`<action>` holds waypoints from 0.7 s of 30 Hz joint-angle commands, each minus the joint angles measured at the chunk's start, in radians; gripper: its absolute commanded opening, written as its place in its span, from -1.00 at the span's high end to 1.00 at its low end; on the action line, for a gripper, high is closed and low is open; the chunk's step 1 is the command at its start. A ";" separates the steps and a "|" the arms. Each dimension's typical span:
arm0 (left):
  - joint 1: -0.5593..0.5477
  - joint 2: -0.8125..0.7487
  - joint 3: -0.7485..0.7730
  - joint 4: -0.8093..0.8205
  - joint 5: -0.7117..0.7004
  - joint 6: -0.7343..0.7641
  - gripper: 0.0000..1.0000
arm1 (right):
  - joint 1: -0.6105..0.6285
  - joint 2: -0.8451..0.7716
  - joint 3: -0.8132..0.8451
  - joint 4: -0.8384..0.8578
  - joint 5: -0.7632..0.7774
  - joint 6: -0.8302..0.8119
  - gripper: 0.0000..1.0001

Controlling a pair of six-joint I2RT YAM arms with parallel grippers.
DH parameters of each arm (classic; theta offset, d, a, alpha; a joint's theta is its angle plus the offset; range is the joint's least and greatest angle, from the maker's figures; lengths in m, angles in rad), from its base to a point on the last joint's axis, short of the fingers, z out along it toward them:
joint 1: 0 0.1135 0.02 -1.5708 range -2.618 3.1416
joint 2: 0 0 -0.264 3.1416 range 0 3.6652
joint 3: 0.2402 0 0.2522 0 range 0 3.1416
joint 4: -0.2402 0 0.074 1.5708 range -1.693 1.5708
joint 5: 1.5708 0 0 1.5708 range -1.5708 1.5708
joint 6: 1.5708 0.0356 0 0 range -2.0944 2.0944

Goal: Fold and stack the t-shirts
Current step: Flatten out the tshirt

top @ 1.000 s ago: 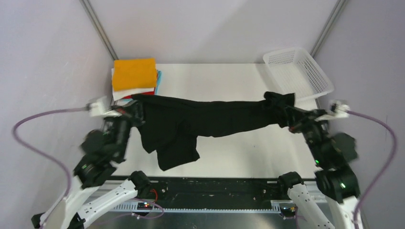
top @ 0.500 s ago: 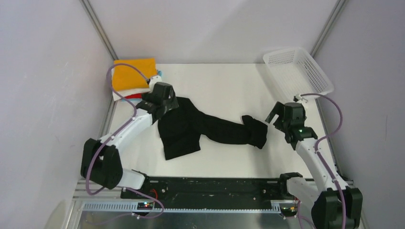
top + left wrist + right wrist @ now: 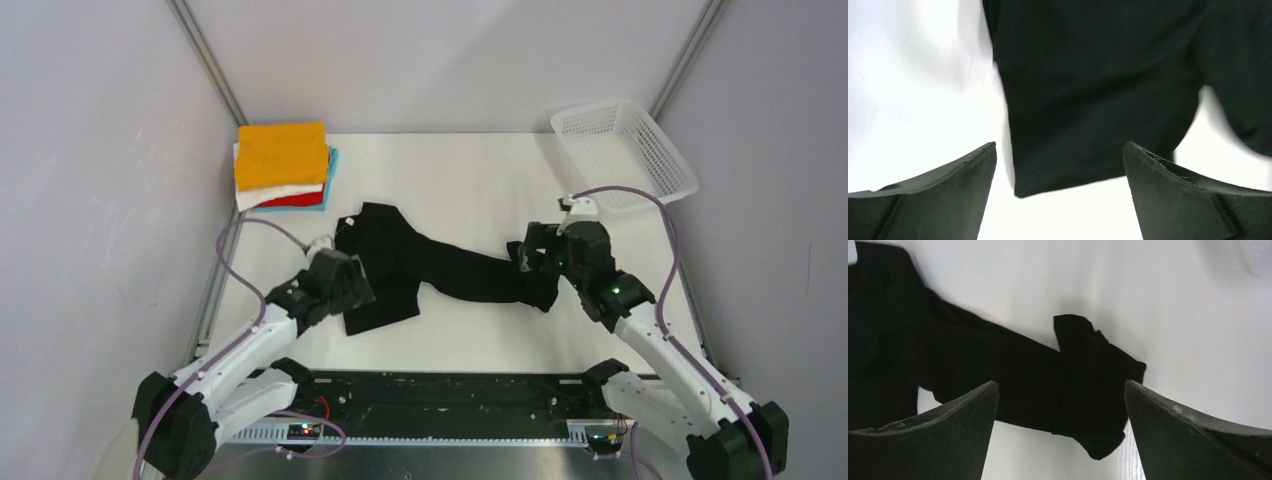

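Our left gripper (image 3: 1059, 147) has its two dark fingers spread wide with nothing pinched between them. It hangs over the near-left part of the plain black short-sleeved cloth t-shirt (image 3: 440, 265), and in the left wrist view a lower corner of the cloth lies in the gap between the fingers. We cannot tell whether the fingers touch the fabric.

Our right gripper (image 3: 1061, 383) is likewise spread wide and grips nothing. It sits above the bunched, folded-over right end of the same shirt.

The black t-shirt lies loose and crumpled on the white table (image 3: 470, 170), unfolded. It is broad at the left and drawn into a narrow band that runs rightward to the lump under our right gripper, so it lies between the two grippers, about mid-table.

Further out, at the far-left corner, stands the pile of folded shirts. The folded orange t-shirt (image 3: 282, 153) is on top, the folded white t-shirt (image 3: 262, 194) under it, then the folded red t-shirt (image 3: 298, 200), and the folded light-blue t-shirt (image 3: 333, 162) peeks out at the right side. The black shirt's far tip is near this pile but apart from it.

At the far-right corner sits the white plastic mesh basket (image 3: 625, 150).
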 commanded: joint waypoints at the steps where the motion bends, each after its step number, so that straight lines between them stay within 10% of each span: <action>1: -0.079 -0.091 -0.129 -0.089 0.100 -0.140 -0.99 | 0.067 0.067 0.006 0.091 -0.012 -0.097 -0.99; 9: -0.105 -0.017 -0.202 -0.013 0.091 -0.189 -0.90 | 0.079 0.161 0.009 0.116 -0.015 -0.089 -0.99; 13: -0.105 0.095 -0.208 0.123 0.169 -0.199 -0.23 | 0.078 0.230 0.018 0.147 -0.059 -0.118 -0.99; 16: -0.107 0.154 -0.197 0.171 0.212 -0.196 0.85 | 0.077 0.302 0.069 0.157 -0.082 -0.142 -0.99; 21: -0.107 0.104 -0.214 0.171 0.148 -0.183 1.00 | 0.077 0.543 0.239 0.076 -0.032 -0.155 -0.86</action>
